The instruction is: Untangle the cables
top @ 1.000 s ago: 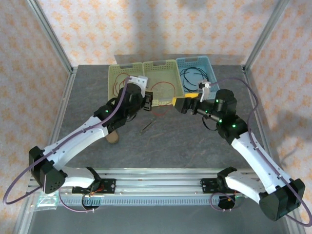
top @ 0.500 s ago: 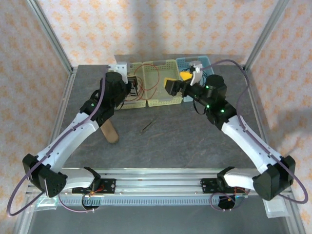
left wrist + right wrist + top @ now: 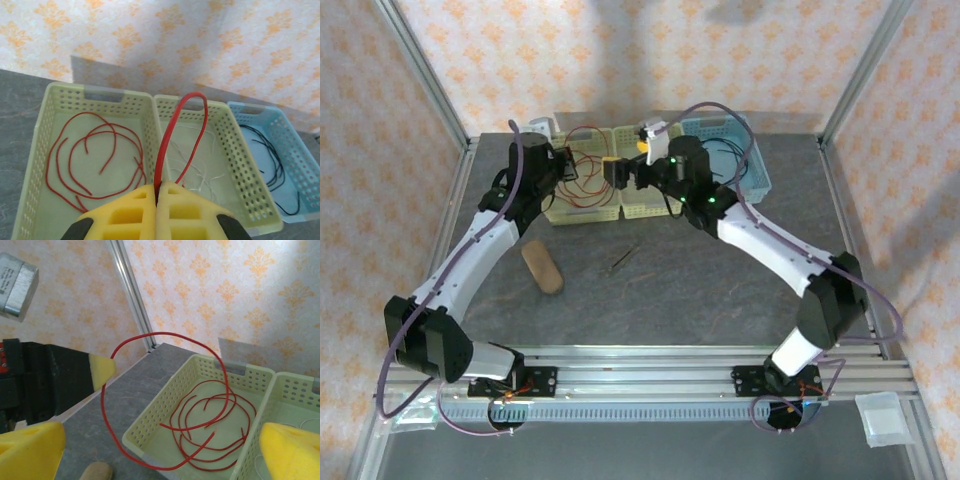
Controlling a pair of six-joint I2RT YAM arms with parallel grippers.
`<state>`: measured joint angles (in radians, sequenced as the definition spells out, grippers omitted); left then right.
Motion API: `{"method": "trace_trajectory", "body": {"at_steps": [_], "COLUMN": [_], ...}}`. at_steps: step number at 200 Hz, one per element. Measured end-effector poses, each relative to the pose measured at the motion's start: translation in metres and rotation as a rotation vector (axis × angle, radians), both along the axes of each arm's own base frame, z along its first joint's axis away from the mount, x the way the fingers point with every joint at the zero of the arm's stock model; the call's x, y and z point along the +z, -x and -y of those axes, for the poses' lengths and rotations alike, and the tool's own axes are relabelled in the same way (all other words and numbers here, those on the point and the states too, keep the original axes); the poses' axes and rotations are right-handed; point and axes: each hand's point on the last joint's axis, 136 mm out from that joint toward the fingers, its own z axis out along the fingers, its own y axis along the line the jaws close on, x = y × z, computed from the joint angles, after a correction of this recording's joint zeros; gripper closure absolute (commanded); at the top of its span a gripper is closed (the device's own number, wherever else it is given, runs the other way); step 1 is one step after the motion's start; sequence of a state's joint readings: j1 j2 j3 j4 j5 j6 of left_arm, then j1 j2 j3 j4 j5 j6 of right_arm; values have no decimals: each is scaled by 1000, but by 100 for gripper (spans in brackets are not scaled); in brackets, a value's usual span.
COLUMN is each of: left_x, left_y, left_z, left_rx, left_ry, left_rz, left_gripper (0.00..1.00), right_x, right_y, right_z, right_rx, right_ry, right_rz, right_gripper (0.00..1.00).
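Red goes with red.
The left gripper [image 3: 159,192] is pinched shut on a red cable [image 3: 161,150] above the left basket [image 3: 40,145] (more red loops [image 3: 66,170] lie there). Best to lower it slowly, then let go once it's all inside. White cables [image 3: 197,172] sit in the middle basket [image 3: 234,150]; the right gripper [image 3: 162,430] gapes wide, empty; black cables [image 3: 277,170] lie in the blue basket [image 3: 302,160].

lighting bright and even, from overhead. soft shadows lie on the patterned wall [image 3: 620,60] and the worktop [image 3: 670,290]. wrist views: nearest yellow pads [image 3: 30,450] slightly out of focus.
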<state>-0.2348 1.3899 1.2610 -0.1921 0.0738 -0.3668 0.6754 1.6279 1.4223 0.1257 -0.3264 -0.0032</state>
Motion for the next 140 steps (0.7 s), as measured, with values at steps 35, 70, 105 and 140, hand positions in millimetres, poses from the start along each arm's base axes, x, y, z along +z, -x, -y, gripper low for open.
{"method": "trace_trajectory", "body": {"at_steps": [35, 70, 105, 140], "left_x": [-24, -57, -92, -115], "left_y": [-18, -36, -53, -69], "left_z": [-29, -46, -52, -50], "left_rx": [68, 114, 131, 120], "left_ry": [12, 24, 35, 43], "left_rz": [-39, -100, -160, -193], "left_gripper": [100, 100, 100, 100], "right_x": [-16, -36, -46, -53], "right_y": [-22, -37, -35, -38], "right_z": [-9, -14, -23, -25], "right_rx": [-62, -124, -124, -123], "right_ry": [44, 123, 151, 156], "right_rz": [-13, -14, -10, -16], "right_gripper": [0, 0, 0, 0]}}
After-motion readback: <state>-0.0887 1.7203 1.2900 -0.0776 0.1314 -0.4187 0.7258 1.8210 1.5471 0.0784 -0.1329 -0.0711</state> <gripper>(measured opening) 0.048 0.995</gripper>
